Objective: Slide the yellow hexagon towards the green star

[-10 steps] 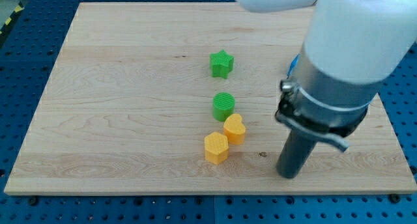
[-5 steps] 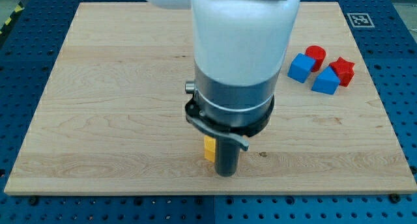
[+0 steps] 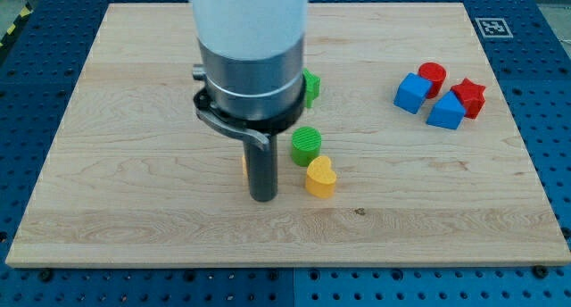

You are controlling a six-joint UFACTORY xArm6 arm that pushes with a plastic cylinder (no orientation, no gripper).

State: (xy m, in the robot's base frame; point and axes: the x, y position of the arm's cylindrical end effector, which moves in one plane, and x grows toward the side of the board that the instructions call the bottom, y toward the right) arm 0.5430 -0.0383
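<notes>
My tip (image 3: 262,198) rests on the wooden board (image 3: 134,120), below the middle. The yellow hexagon (image 3: 244,163) is almost wholly hidden behind the rod; only a thin sliver shows at the rod's left edge. The green star (image 3: 310,87) is up and to the right, half covered by the arm's body. A green cylinder (image 3: 306,145) and a yellow heart-shaped block (image 3: 320,177) stand just right of the rod, the heart touching the cylinder's lower right.
At the view's upper right sits a cluster: a blue cube (image 3: 411,92), a red cylinder (image 3: 433,73), a second blue block (image 3: 445,112) and a red star (image 3: 469,96). The arm's wide body hides the board's top middle.
The arm has swept from the view's right to the left, past the yellow heart. The yellow hexagon has moved left and up, away from the heart, and is now behind the rod.
</notes>
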